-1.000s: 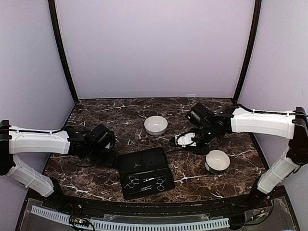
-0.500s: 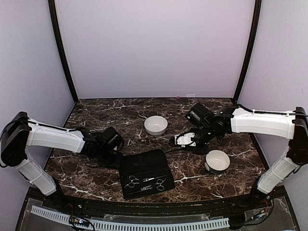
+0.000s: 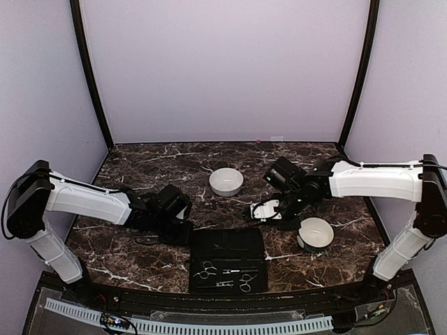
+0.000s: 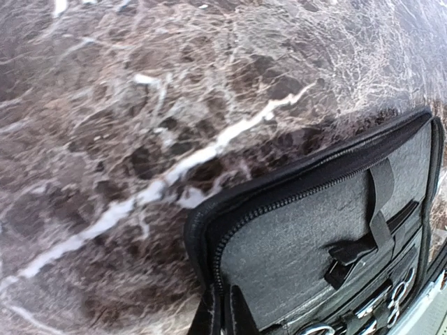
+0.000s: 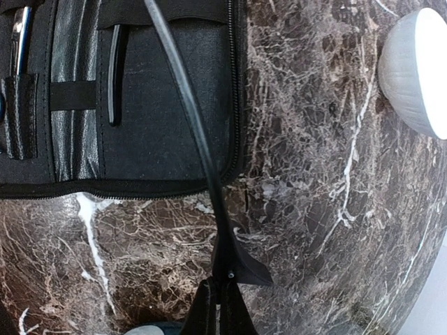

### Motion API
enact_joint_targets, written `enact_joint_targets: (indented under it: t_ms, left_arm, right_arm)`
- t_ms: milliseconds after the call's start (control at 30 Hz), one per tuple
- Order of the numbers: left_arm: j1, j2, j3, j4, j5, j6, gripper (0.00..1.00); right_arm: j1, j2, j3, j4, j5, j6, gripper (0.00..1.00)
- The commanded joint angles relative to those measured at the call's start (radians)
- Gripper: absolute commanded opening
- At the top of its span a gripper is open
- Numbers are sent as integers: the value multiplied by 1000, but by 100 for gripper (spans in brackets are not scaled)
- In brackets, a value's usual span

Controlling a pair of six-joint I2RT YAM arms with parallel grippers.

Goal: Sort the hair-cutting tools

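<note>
Left gripper is clamped on the case's far-left rim; the right gripper is pinched on a thin stiff tool pointing towards it. Scissors lie strapped in its near half, so the left arm should keep it flat and pull gently.

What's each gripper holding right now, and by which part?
The left gripper pinches the case by its zippered rim at a corner. The right gripper pinches a thin black stiff tool at its wide end; the tool points over the case.
</note>
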Motion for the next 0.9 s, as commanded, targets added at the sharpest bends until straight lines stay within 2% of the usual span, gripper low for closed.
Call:
enact_joint_targets:
  t_ms: [0, 167, 867]
  left_arm:
    - [-12, 25, 18, 47, 59, -18, 0]
    - [-12, 31, 13, 60, 61, -22, 0]
    - [-12, 35, -16, 93, 65, -17, 0]
  right_arm:
    - [39, 39, 27, -40, 42, -8, 0]
    - [71, 108, 39, -84, 101, 13, 0]
    - [77, 338, 235, -201, 136, 164, 0]
